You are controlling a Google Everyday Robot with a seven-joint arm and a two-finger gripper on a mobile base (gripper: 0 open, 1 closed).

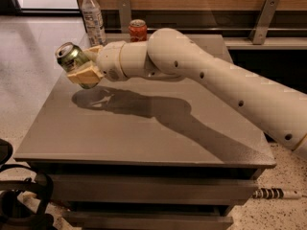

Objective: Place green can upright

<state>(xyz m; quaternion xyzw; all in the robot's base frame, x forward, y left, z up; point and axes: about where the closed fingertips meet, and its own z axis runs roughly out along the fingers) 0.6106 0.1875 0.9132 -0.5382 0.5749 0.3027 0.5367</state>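
Observation:
The green can (73,59) is held in the air above the left part of the grey table (144,138), tilted with its silver top facing up and to the left. My gripper (84,71) is shut on the green can, its tan fingers (85,74) clamped around the can's lower body. The white arm (192,75) reaches in from the right. The can's shadow lies on the tabletop just below it.
A clear water bottle (92,17) and a red can (137,30) stand at the table's far edge behind the arm. A wooden wall with metal brackets (265,13) runs behind. Black cables (19,200) lie on the floor at the lower left.

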